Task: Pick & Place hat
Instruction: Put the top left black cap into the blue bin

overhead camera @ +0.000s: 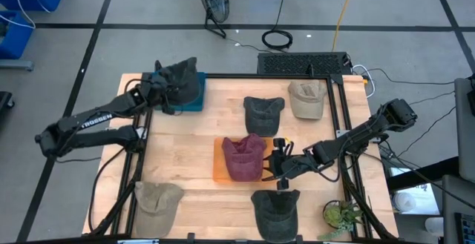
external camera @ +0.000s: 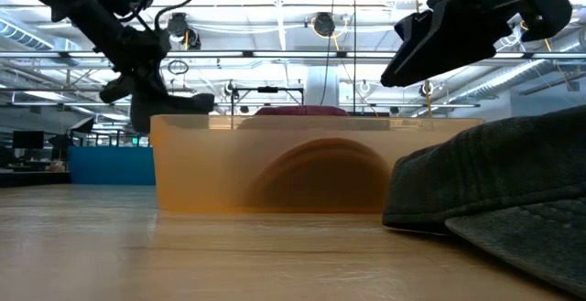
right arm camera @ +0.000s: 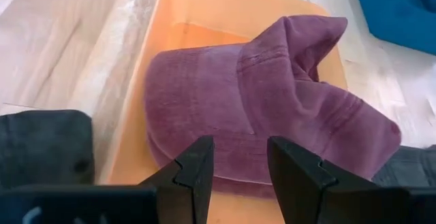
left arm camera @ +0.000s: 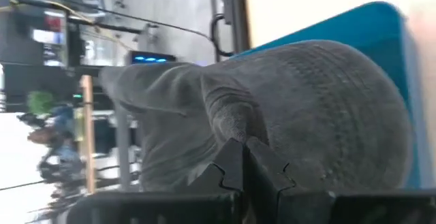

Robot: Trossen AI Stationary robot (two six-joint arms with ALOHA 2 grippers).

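the left claw is clenched on a dark grey hat over the blue bin at the tabletop's far left corner. the right claw hangs released just beside the maroon hat, which lies in the orange tray at mid-tabletop, long axis running near to far, brim toward the near edge.

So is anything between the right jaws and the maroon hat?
Nothing visible. The right gripper is open just beside the maroon hat, which lies in the orange tray, with only bare tray between them.
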